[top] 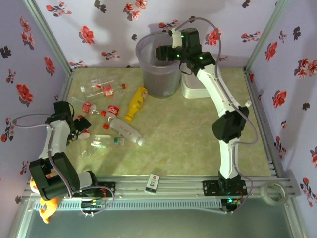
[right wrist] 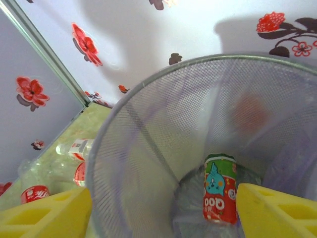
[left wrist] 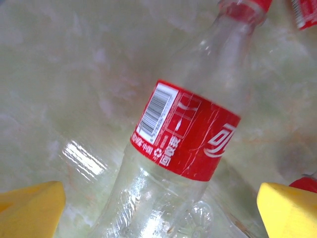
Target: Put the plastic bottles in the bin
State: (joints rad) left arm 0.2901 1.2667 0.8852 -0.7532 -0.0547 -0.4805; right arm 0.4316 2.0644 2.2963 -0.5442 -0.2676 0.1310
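Right gripper [right wrist: 163, 198] hangs over the mouth of the bin [right wrist: 129, 148], its yellow fingers spread wide with nothing between them. A can with a cartoon label [right wrist: 220, 193] sits at the bin's bottom. Left gripper [left wrist: 161, 203], well to the left of the bin and nearer the arm bases, is spread wide astride a clear red-labelled bottle [left wrist: 185, 134], with both fingers clear of it. The yellow squeeze bottle [top: 136, 103] lies just left of the bin, more clear bottles [top: 124, 130] farther from it

On my green worktop [top: 188, 141], a white lidded box [top: 195, 89] sits toward the back, near the flowered wall [top: 109, 25]. A black-and-white card [top: 152, 183] lies on the near rail [top: 188, 184]; a tape roll [top: 273, 192] rests at its right end.
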